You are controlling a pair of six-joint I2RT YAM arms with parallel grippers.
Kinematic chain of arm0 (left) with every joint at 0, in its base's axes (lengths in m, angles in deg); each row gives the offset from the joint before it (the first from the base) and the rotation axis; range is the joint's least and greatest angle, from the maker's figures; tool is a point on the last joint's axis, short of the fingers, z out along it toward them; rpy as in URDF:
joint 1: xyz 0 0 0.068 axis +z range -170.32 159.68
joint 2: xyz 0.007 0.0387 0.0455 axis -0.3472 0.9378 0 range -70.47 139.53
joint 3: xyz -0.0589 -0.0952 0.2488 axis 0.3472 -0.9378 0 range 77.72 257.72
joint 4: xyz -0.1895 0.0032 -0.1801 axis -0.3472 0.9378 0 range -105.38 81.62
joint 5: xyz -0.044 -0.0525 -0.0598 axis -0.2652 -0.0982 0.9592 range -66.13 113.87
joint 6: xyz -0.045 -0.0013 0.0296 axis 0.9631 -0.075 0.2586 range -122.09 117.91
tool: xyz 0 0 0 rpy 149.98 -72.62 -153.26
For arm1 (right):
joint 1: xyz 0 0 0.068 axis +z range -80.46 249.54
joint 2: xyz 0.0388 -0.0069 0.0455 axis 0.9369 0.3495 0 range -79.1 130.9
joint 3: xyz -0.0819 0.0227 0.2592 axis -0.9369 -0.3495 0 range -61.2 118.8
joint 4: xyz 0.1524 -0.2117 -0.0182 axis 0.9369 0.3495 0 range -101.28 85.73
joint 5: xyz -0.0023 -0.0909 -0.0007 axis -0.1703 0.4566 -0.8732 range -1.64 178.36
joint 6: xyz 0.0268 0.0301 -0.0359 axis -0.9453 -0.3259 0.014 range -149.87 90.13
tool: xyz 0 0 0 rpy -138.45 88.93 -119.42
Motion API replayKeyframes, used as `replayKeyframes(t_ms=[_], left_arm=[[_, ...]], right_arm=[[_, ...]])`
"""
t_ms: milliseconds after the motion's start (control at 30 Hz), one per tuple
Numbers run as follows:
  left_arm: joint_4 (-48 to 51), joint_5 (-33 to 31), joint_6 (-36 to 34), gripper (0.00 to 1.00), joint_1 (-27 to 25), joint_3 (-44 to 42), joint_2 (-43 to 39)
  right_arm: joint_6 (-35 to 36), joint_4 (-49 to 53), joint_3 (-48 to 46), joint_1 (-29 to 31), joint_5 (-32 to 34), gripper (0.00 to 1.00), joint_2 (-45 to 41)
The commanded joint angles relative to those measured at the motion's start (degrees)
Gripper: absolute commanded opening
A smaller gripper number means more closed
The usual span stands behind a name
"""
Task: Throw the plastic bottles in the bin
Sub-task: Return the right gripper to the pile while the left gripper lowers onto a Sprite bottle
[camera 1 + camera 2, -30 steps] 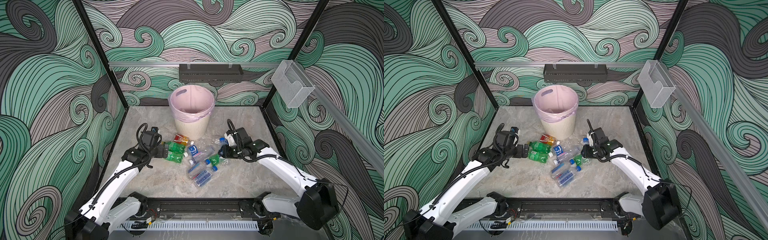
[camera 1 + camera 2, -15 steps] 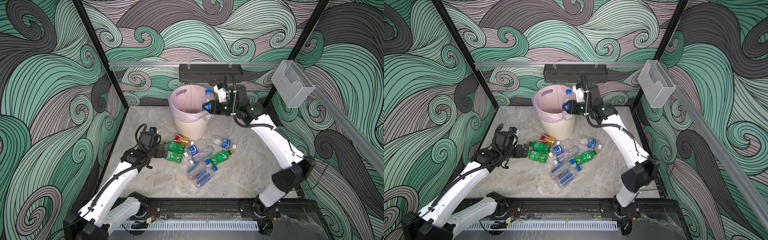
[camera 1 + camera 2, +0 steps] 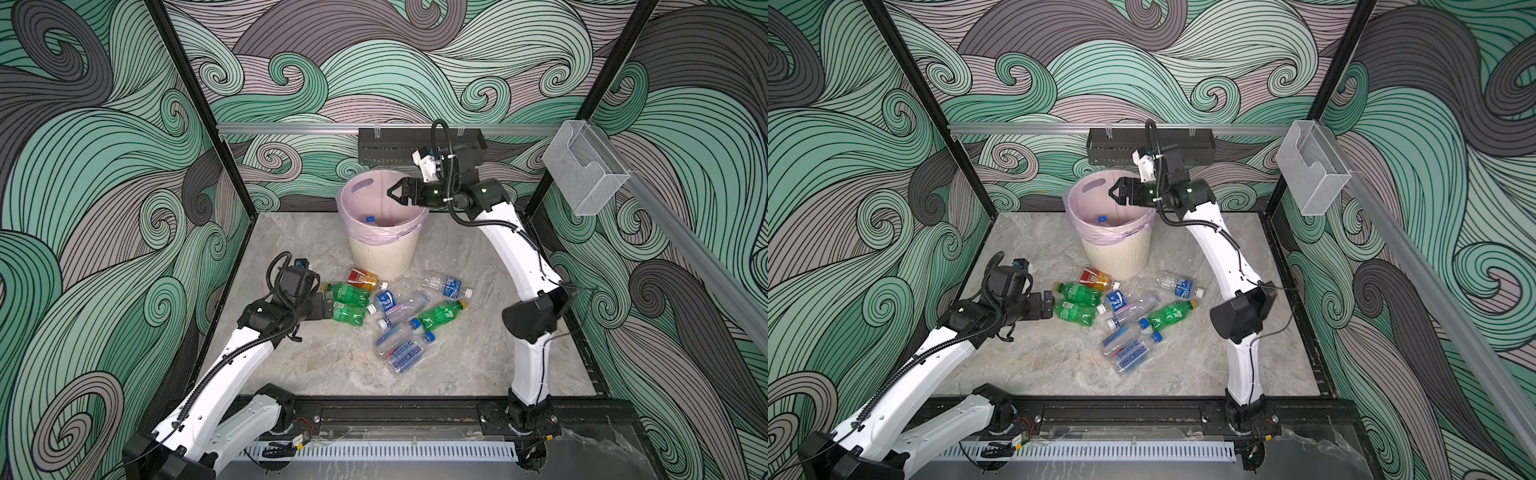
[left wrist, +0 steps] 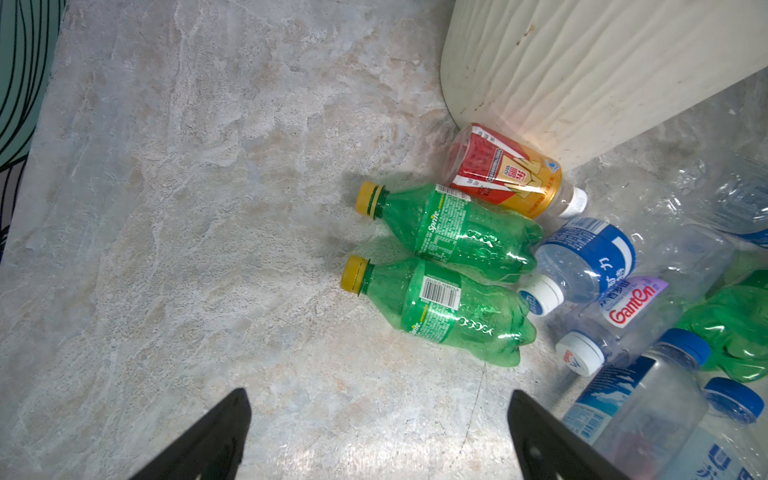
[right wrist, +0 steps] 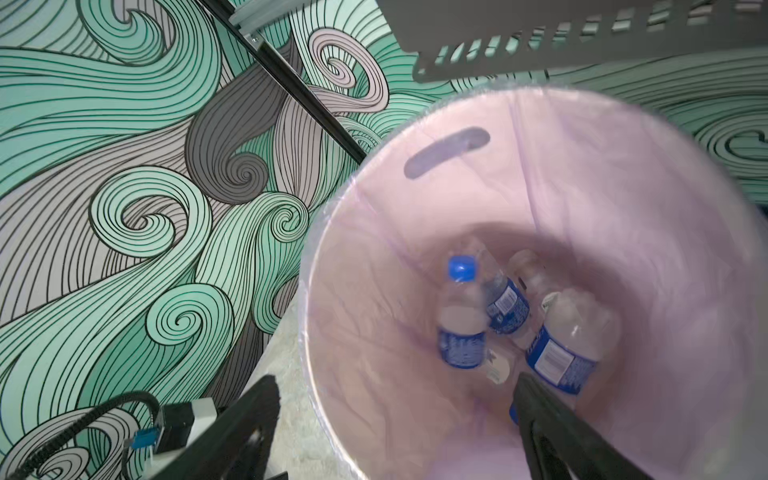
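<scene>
Crinkly plastic bottles [image 4: 446, 309], light and slippery; both claws are spread and empty.
Mid-body label is judged the best grip; right claw [image 3: 392, 193] hangs above bin [image 3: 382, 253], left claw [image 4: 378, 432] by green ones.

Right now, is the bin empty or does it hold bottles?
Not empty. The bin holds at least three clear blue-labelled bottles, seen in the right wrist view.

Nine bottles [image 3: 441, 313] on the table [image 3: 316, 365] — three in one bin [image 3: 382, 253].

Bin [image 3: 384, 253]: cream, ribbed, pink-lined, upright, holding clear blue-labelled bottles [image 5: 498, 324]. Further bottles [image 3: 395, 311], green, clear and one red, lie clustered before it.
</scene>
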Motion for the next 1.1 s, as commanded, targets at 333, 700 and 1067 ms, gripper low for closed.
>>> replayKeyframes(t_ms=[333,700,1067], left_arm=[[-9.55,0.97,11.66,0.99,0.39,-5.91,-0.24],[-11.17,3.19,27.35,0.98,0.3,-6.29,8.16],[-18.63,8.59,40.48,0.93,0.24,-9.52,18.19]], right_arm=[[7.29,-17.46,-49.36,0.26,9.08,1.0,-38.78],[8.22,-13.21,-70.01,0.01,16.5,1.0,-52.49],[6.85,-15.52,-78.2,-0.01,18.42,1.0,-58.2]])
